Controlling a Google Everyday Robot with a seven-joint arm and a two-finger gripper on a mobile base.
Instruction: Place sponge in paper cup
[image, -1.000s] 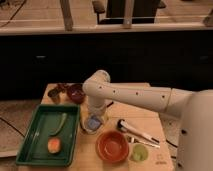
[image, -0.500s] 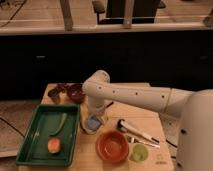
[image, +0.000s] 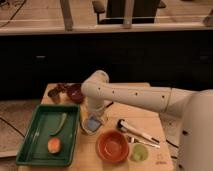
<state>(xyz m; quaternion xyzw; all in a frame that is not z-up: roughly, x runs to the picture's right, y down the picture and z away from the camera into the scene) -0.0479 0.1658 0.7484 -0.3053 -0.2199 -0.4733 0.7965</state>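
A light wooden table (image: 87, 157) stands before a dark counter. A white robot arm (image: 135, 97) reaches in from the right, bends at an elbow over the middle of the table and points down. Its gripper (image: 95, 116) is well above the table's centre, over the sponge (image: 91, 124), a small light-blue pad lying on the wood just right of a green tray (image: 37, 140). Whether the claw is apart or shut, I cannot tell. In the tray lie an orange lump (image: 54, 145) and a long green piece (image: 60, 123). Near and to the right sit an orange-red bowl (image: 112, 146), a small pale green cup (image: 139, 153) and a black-and-white tool (image: 137, 133). At the far left stand a dark bowl (image: 75, 93) and a brownish cup (image: 56, 94).
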